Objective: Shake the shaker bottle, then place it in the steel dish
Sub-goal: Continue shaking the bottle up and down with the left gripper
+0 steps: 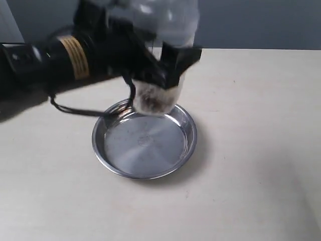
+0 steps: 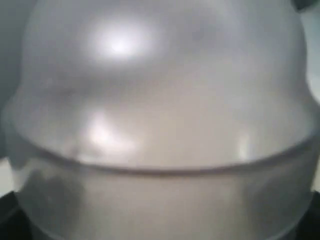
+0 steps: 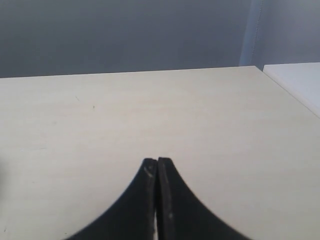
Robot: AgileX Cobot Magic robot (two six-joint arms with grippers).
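In the exterior view my left gripper (image 1: pixel 163 63) is clasped around the shaker bottle (image 1: pixel 159 93), holding it upright in the air above the far rim of the steel dish (image 1: pixel 185 150). Brown pellets show at the bottle's base; its upper part is blurred. The bottle's clear dome (image 2: pixel 160 100) fills the left wrist view, with the fingertips showing at the lower corners. My right gripper (image 3: pixel 158 161) is shut and empty over bare table, outside the exterior view.
The pale wooden table (image 1: pixel 261 150) spreads around the dish. A black cable (image 1: pixel 75 110) hangs from the left arm toward the dish's left rim. A grey wall stands behind the table's far edge (image 3: pixel 125 72).
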